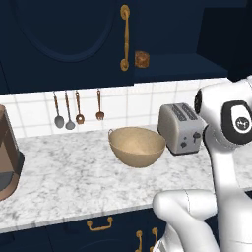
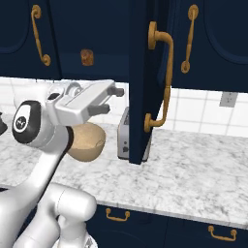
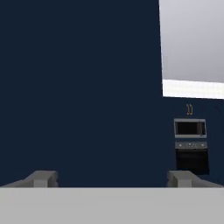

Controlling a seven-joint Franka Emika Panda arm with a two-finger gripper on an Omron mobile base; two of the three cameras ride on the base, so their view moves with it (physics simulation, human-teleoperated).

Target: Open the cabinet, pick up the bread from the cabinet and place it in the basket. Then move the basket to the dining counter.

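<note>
Sitting on the cabinet shelf, the bread point(image 2: 87, 56), a small round brown lump with a darker crust, back in the open bay of the cabinet point(image 1: 64, 39) and well above the worktop; seen too in the left base view just right of a closed door's long brass handle point(image 1: 125, 37). Likely light, dry and slightly yielding, with a rough crust offering fair friction; judged best taken across its middle from the sides, with modest squeeze to avoid crushing or popping it out. Small target, shelf edge just beneath, so little room for low fingers. Directly below and a little forward, the basket point(image 1: 137, 146), tan and bowl-shaped, resting on the marbled worktop point(image 1: 74, 182) just beside the toaster point(image 1: 181, 128); probably stiff and light, rim or side handles the sensible hold later. Swung out toward the robot, the opened door point(image 2: 140, 82) with its curved brass handle point(image 2: 162, 77), standing edge-on in the right base view between arm and toaster. Beside that door, the gripper point(image 2: 114, 100), level with the bay's lower edge, jaws parted wide and holding nothing; fingertips point(image 3: 43, 178) set well apart against a plain navy surface in the hand view. Hanging on the tiled wall to the left, four utensils point(image 1: 78, 110).
</note>
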